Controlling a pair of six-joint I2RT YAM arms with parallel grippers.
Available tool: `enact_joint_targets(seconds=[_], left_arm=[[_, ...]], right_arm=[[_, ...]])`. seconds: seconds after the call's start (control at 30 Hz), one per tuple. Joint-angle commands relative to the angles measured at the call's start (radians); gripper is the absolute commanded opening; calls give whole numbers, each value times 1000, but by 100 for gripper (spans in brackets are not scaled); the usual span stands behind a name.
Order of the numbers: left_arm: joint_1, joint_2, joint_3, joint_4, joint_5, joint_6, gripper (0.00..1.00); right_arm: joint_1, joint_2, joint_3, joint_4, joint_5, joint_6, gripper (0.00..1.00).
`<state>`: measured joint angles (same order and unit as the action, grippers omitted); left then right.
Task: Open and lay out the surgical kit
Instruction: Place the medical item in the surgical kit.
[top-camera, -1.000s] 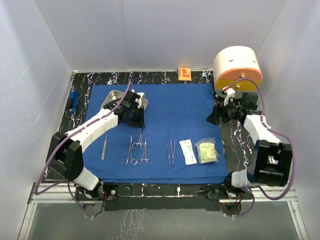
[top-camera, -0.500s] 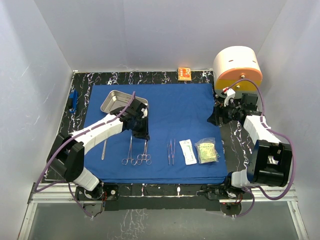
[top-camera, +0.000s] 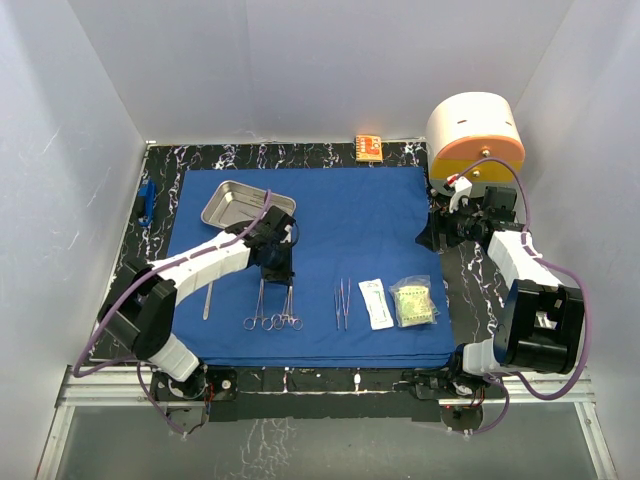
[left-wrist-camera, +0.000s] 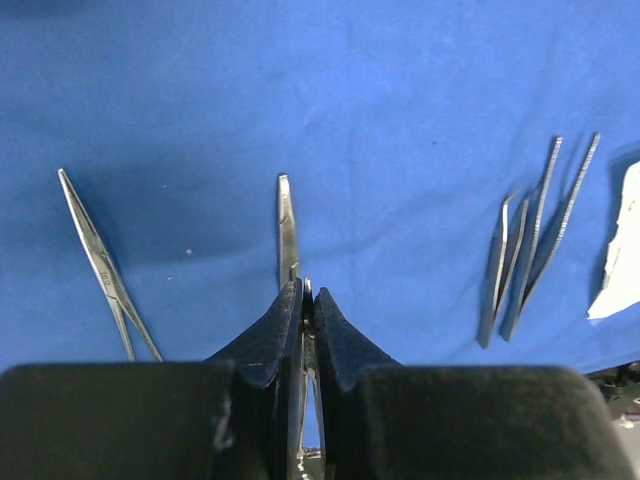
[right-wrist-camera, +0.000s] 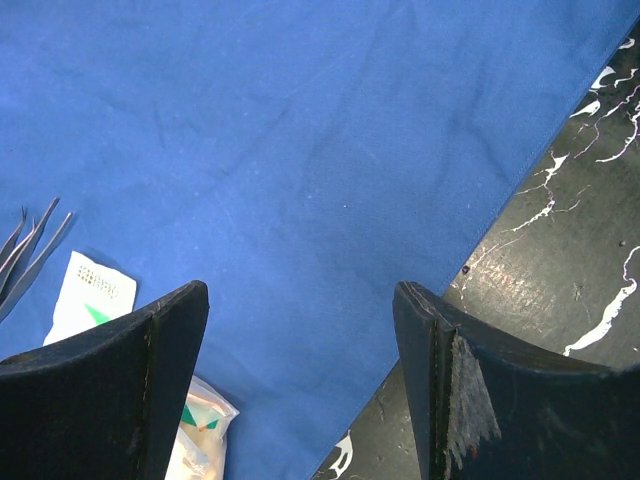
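Observation:
The royal-blue drape (top-camera: 350, 225) lies spread flat, and the steel tray (top-camera: 240, 205) stands on its far left corner. My left gripper (top-camera: 278, 262) (left-wrist-camera: 305, 290) is shut on a ring-handled forceps (left-wrist-camera: 287, 225), low over the drape. Another forceps (left-wrist-camera: 100, 265) (top-camera: 258, 305) lies just to its left. Further right lie the tweezers (top-camera: 342, 303) (left-wrist-camera: 535, 250), then two sealed packets (top-camera: 376, 303) (top-camera: 413, 303). My right gripper (top-camera: 440, 232) (right-wrist-camera: 300, 290) hangs open over the drape's right edge with nothing between its fingers.
A slim metal instrument (top-camera: 208, 300) lies at the drape's left. A cream-and-orange cylinder (top-camera: 476, 135) stands at the back right, close behind the right arm. A small orange box (top-camera: 369, 148) sits at the back edge, and a blue object (top-camera: 146, 205) on the left of the black marbled table (top-camera: 470, 280).
My left gripper has come from over the tray toward the near side, carrying the forceps down beside those lying on the drape. The right arm has not moved.

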<state>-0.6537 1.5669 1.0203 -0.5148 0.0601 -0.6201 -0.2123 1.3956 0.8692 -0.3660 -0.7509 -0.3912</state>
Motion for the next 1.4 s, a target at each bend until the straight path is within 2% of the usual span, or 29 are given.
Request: enact_joint_targets(seconds=[0.0, 1.37], left_arm=[[-9, 8, -17, 11, -50, 5, 0], [-35, 105, 9, 40, -79, 5, 0]], right_arm=[[-6, -15, -3, 41, -11, -17, 73], [-6, -3, -10, 45, -32, -16, 73]])
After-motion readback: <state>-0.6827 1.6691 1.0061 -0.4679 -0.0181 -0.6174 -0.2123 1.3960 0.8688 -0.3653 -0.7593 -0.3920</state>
